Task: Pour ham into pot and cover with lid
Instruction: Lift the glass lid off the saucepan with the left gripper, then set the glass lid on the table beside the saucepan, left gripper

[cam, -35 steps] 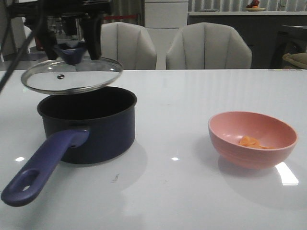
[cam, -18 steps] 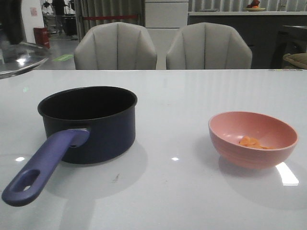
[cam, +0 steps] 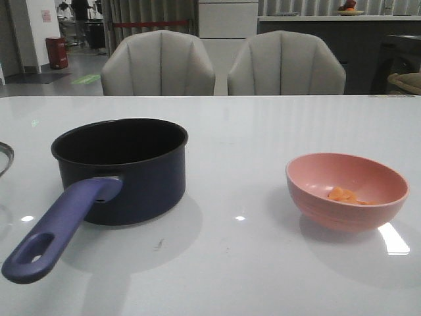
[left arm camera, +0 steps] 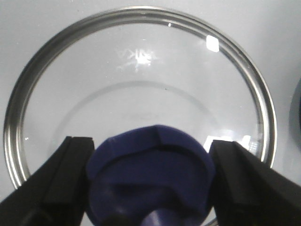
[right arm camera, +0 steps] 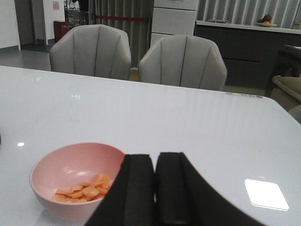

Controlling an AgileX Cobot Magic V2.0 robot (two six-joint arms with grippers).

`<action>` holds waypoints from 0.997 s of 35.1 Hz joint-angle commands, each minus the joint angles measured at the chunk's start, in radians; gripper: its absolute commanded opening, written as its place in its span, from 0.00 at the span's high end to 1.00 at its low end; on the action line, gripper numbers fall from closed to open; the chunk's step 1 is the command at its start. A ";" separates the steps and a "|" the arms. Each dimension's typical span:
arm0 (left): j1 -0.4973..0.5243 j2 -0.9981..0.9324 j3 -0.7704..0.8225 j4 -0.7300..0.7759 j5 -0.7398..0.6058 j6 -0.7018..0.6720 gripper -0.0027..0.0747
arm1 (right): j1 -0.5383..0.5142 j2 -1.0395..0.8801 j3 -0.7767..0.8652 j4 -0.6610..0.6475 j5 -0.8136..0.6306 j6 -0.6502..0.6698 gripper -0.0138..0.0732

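The dark navy pot (cam: 122, 172) stands uncovered at the left of the table, its purple-blue handle (cam: 56, 232) pointing toward the front. Only a sliver of the glass lid (cam: 3, 157) shows at the far left edge. In the left wrist view the lid (left arm camera: 141, 70) fills the frame, and my left gripper (left arm camera: 151, 143) is shut on its dark blue knob (left arm camera: 150, 179). Orange ham pieces lie in the pink bowl (cam: 346, 191) at the right. My right gripper (right arm camera: 155, 157) is shut and empty, high over the table, away from the bowl (right arm camera: 61, 169) with the ham.
Two grey chairs (cam: 158, 62) stand behind the far edge of the white table (cam: 250, 131). Neither arm shows in the front view.
The lid has gone from above the pot to the far left and down near the tabletop. The left arm has left the front view. Pot and bowl have not moved.
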 commanded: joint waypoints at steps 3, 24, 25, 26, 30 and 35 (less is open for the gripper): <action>0.001 0.000 0.011 -0.015 -0.111 0.003 0.61 | -0.006 -0.019 -0.004 -0.007 -0.078 -0.008 0.67; -0.001 0.098 0.011 -0.014 -0.124 0.003 0.47 | -0.006 -0.019 -0.004 -0.007 -0.078 -0.008 0.67; -0.001 0.098 0.011 -0.014 -0.121 0.003 0.44 | -0.006 -0.019 -0.004 -0.007 -0.078 -0.008 0.67; -0.001 0.098 0.009 -0.014 -0.115 0.003 0.39 | -0.006 -0.019 -0.004 -0.007 -0.078 -0.008 0.67; -0.001 0.098 0.009 -0.011 -0.110 0.003 0.23 | -0.006 -0.019 -0.004 -0.007 -0.078 -0.008 0.67; -0.001 0.098 0.009 -0.011 -0.116 0.003 0.19 | -0.006 -0.019 -0.004 -0.007 -0.078 -0.008 0.67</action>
